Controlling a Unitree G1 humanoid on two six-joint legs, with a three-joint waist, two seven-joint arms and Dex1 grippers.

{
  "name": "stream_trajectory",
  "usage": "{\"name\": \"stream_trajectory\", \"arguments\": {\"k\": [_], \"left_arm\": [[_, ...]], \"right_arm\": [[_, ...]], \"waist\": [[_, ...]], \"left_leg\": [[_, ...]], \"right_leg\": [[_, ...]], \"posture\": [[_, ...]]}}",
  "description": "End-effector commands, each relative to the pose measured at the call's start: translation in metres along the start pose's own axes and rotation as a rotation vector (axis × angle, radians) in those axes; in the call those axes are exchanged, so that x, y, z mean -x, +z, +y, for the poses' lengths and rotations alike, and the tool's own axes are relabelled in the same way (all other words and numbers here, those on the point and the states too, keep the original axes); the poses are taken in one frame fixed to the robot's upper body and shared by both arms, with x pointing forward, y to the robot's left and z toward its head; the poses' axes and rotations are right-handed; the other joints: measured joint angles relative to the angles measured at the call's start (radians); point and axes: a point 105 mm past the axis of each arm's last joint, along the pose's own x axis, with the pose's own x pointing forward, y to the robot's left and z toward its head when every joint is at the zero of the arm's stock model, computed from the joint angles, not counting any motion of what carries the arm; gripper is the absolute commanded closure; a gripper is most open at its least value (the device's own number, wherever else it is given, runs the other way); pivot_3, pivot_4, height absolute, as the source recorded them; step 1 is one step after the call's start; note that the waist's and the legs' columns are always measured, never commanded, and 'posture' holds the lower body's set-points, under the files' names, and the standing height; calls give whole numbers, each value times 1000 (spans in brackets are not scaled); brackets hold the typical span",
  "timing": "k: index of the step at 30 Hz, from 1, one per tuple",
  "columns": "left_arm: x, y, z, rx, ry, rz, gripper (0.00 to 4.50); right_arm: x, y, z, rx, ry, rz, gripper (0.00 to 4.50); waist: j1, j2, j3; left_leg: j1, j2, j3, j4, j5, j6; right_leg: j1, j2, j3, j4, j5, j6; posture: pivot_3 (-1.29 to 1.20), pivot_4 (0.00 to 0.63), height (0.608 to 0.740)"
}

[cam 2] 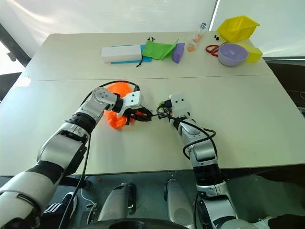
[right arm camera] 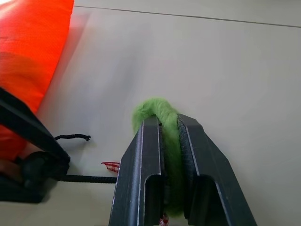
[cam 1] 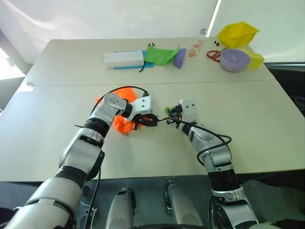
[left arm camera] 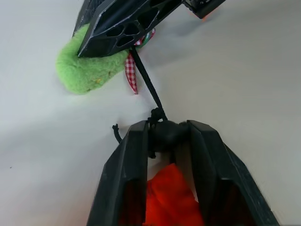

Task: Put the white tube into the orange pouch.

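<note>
The orange pouch point(cam 1: 122, 126) lies on the table's near middle, partly under my left wrist. My left gripper point(left arm camera: 167, 129) is shut on the black stopper point(left arm camera: 164, 134) of its cord, with orange fabric point(left arm camera: 170, 200) between the fingers behind it. The taut black cord point(left arm camera: 146, 87) runs from there to the fuzzy green ring point(right arm camera: 153, 110). My right gripper point(right arm camera: 168, 120) is shut on that ring, a short way to the right of the left one point(cam 1: 148, 119). The white tube is out of view.
Along the table's far edge stand a white box point(cam 1: 124, 58), a green cloth pouch point(cam 1: 161, 55), a small bottle point(cam 1: 198, 44), red scissors point(cam 1: 213, 55), a purple bowl point(cam 1: 234, 60) and a yellow bin point(cam 1: 237, 33).
</note>
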Motion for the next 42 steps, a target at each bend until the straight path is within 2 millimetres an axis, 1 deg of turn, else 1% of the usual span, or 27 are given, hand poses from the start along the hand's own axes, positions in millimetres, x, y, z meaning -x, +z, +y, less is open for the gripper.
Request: {"name": "stream_trajectory", "arguments": {"k": [1,21,22,23,26,32,33,36,39,42], "left_arm": [[3,7,5,-14,16,-13,2992],[4,6,6,-57,27,-2,2992],[3,6,6,-61,27,-3,3559],[3,6,5,-65,27,-7,3809],[1,9,5,-64,27,-24,3809],[3,7,3,-55,9,-29,3809],[4,6,2,-47,1,-28,3809],[11,1,-1,-43,-17,-12,3809],[25,-3,-1,-43,-15,-6,3809],[35,-8,-2,-49,-11,9,3809]], "right_arm": [[-1,10,-1,7,-2,-32,4500],[-3,14,1,10,2,-41,4500],[-4,14,1,10,3,-41,4500],[-4,14,1,10,3,-41,4500],[-3,14,1,11,3,-40,4500],[-5,17,-2,8,-7,-50,4500],[-5,18,-4,10,-15,-53,4500],[-5,21,-18,1,-75,-66,4500],[-1,24,-42,1,-158,-74,4500],[2,22,-59,22,-207,-64,4500]], "waist": [[0,0,0],[-1,0,0],[-1,0,0],[-1,0,0],[-1,0,0],[-1,0,0],[-1,0,0],[-2,0,0],[-2,0,0],[-2,0,0]], "left_leg": [[0,0,0,0,0,0],[0,0,0,0,0,0],[0,0,0,0,0,0],[0,0,0,0,0,0],[0,0,0,0,0,0],[0,0,0,0,0,0],[0,0,0,0,0,0],[0,0,0,0,0,0],[0,0,0,0,0,0],[0,0,0,0,0,0]], "right_leg": [[0,0,0,0,0,0],[0,0,0,0,0,0],[0,0,0,0,0,0],[0,0,0,0,0,0],[0,0,0,0,0,0],[0,0,0,0,0,0],[0,0,0,0,0,0],[0,0,0,0,0,0],[0,0,0,0,0,0],[0,0,0,0,0,0]], "posture": [[0,150,740],[0,150,740],[0,150,740],[0,150,740],[0,150,740],[0,150,740],[0,150,740],[0,150,740],[0,150,740],[0,150,740]]}}
